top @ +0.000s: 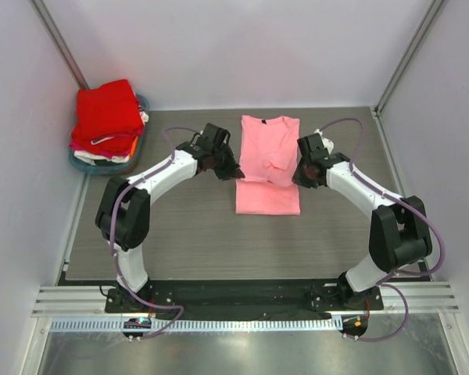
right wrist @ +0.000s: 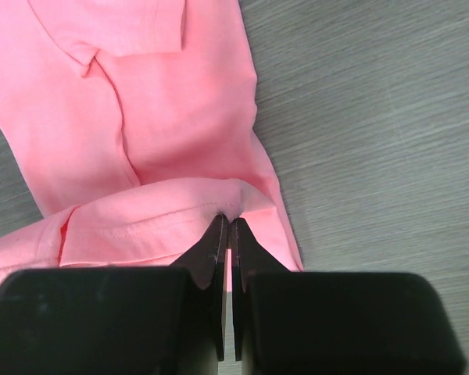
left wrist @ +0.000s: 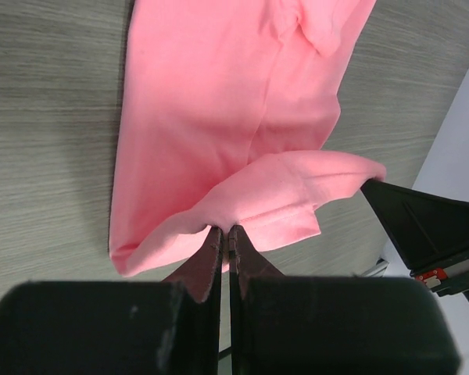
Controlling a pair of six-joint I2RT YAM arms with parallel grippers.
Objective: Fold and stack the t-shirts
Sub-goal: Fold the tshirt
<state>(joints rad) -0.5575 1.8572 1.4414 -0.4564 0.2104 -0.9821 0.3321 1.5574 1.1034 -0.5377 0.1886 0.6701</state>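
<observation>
A light pink t-shirt (top: 267,160) lies lengthwise in the middle of the table, sides folded in, neck label at the far end. My left gripper (top: 233,173) is shut on the shirt's hem edge at its left side; in the left wrist view the gripper (left wrist: 225,231) pinches the raised hem of the shirt (left wrist: 219,117). My right gripper (top: 300,176) is shut on the hem at the right side; in the right wrist view the gripper (right wrist: 228,219) pinches the lifted fold of the shirt (right wrist: 141,117). The bottom part is raised and doubled over the middle.
A stack of folded shirts, bright red (top: 108,109) on top with magenta, orange and white below, sits in a teal tray (top: 82,164) at the far left corner. White walls close in the table on three sides.
</observation>
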